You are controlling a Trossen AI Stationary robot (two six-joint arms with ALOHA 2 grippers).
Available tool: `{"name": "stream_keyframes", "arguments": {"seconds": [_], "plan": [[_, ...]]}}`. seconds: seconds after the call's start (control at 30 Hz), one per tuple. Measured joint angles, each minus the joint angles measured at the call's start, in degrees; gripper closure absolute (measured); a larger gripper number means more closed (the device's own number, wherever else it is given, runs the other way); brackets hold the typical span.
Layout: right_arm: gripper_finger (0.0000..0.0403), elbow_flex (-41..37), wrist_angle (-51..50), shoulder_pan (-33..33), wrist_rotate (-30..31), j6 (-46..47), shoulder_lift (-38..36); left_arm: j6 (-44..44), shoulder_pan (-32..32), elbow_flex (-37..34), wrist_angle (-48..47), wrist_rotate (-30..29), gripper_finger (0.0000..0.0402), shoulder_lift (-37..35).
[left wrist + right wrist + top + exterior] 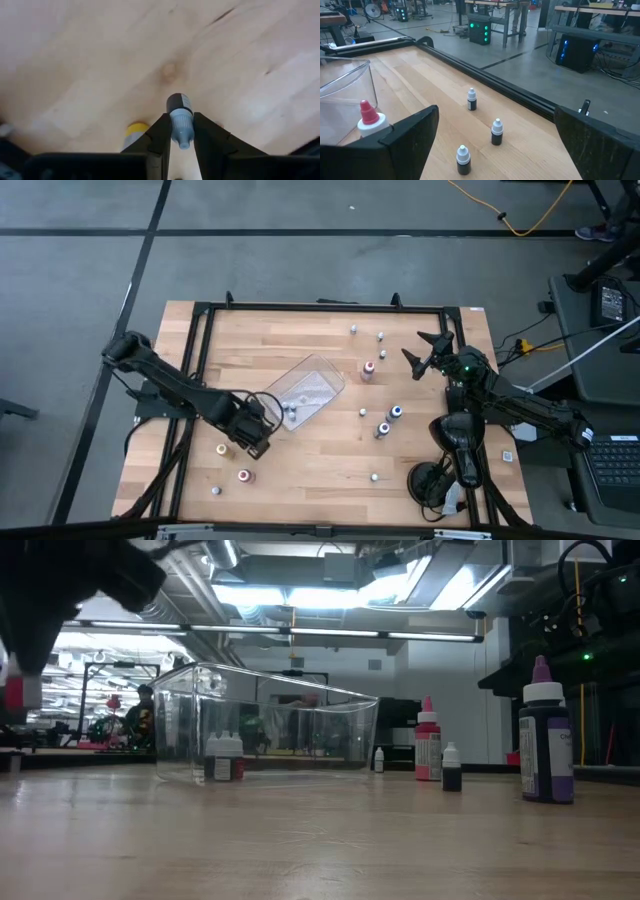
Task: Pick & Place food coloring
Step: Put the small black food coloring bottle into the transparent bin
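Bottle [179, 117], small, pale, dark band, conical tip: clamped between my left gripper [257, 430] fingers [159, 137], just off tray [325, 370] corner. Tray clear, rigid, rounded corners; bottles inside. Table [330, 460] smooth pale wood, black rail at edges. My right gripper [428, 352] spread wide, empty, near far right edge.

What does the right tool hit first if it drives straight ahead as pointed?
Probably the nearest of three small white-capped bottles, standing between the open right tool fingers. Depth is unclear; it may pass above them toward the table's edge rail.
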Motion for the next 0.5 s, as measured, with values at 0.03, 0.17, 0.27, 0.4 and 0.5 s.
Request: {"name": "stream_keyframes", "arguments": {"seconds": [0.03, 0.17, 0.27, 0.4, 0.5], "plan": [[0.0008, 0.00, 0.01, 0.02, 0.00, 0.03, 0.00, 0.54, 0.17, 0.00, -0.83, -0.10, 0.0338, -1.19], [0.0008, -0.01, -0.01, 0.00, 0.00, -0.04, 0.01, 3.43, 1.34, 0.46, -5.36, -0.52, 0.0338, -5.88], [0.0008, -0.01, 0.00, 0.01, 0.00, -0.06, -0.01, 7.14, 2.55, 3.34, -11.33, -2.18, 0.0338, -7.99], [0.0008, 0.00, -0.01, 0.00, 0.00, 0.02, 0.01, 14.03, 5.21, 9.07, -19.43, -5.35, 0.0338, -8.57], [0.0008, -0.01, -0.01, 0.02, 0.00, -0.03, -0.01, 19.91, 7.90, 13.25, -22.30, -7.19, 0.0338, -7.97]]}}
